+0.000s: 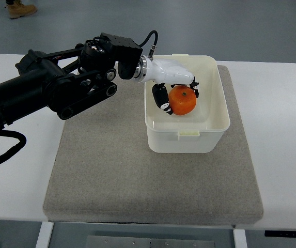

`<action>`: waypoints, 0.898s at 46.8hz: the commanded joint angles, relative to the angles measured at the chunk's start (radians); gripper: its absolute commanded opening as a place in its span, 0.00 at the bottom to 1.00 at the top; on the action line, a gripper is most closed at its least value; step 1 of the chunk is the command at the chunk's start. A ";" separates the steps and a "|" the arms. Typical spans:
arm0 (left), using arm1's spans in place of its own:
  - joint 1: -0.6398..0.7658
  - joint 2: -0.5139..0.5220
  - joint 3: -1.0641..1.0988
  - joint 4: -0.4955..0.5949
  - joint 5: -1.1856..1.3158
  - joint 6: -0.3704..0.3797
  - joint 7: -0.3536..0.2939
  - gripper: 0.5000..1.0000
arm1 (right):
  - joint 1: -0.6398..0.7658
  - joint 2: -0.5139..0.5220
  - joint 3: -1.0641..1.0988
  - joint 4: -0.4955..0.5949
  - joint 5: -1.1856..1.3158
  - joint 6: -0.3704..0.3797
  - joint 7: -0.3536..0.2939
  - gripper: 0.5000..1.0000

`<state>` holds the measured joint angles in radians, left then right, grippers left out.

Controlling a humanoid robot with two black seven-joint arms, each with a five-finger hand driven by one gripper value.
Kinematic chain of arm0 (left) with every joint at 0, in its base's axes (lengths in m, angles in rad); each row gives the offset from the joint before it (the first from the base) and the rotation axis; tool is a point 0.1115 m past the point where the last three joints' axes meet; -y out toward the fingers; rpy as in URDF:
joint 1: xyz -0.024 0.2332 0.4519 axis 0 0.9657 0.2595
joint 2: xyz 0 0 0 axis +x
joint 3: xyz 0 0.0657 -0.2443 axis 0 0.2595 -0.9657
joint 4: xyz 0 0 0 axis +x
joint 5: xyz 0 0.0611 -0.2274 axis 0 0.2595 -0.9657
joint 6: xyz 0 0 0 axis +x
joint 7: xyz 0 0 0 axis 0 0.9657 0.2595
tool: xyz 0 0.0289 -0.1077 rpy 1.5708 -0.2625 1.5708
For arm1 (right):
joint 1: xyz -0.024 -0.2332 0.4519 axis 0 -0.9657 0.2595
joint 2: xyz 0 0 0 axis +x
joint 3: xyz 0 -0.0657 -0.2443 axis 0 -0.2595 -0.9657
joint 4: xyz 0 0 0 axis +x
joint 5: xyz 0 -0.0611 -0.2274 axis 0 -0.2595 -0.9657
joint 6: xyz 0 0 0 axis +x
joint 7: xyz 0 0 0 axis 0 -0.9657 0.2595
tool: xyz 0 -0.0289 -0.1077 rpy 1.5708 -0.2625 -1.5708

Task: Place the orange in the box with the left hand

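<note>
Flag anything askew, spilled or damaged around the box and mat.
Nothing stands out. The white box sits upright on the grey mat, and the left hand holds the intact orange inside it.

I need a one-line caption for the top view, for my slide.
Left hand holds the orange inside the white box on a grey mat.

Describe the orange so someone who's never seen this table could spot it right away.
A grey mat lies on the white table, and a white plastic box stands on the mat's far right part. Inside the box, the robot's left hand grips the orange, a round fruit. It is the only brightly coloured thing there.
</note>
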<state>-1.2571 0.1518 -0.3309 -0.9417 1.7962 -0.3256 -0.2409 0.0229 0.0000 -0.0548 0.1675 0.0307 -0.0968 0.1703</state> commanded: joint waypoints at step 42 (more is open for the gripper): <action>0.004 0.109 -0.083 -0.014 -0.739 0.066 -0.001 0.99 | 0.000 0.000 0.000 0.000 0.000 0.000 0.000 0.85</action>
<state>-1.2589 0.2343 -0.4119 -0.9565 1.2262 -0.2581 -0.2424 0.0229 0.0000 -0.0547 0.1672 0.0307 -0.0964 0.1705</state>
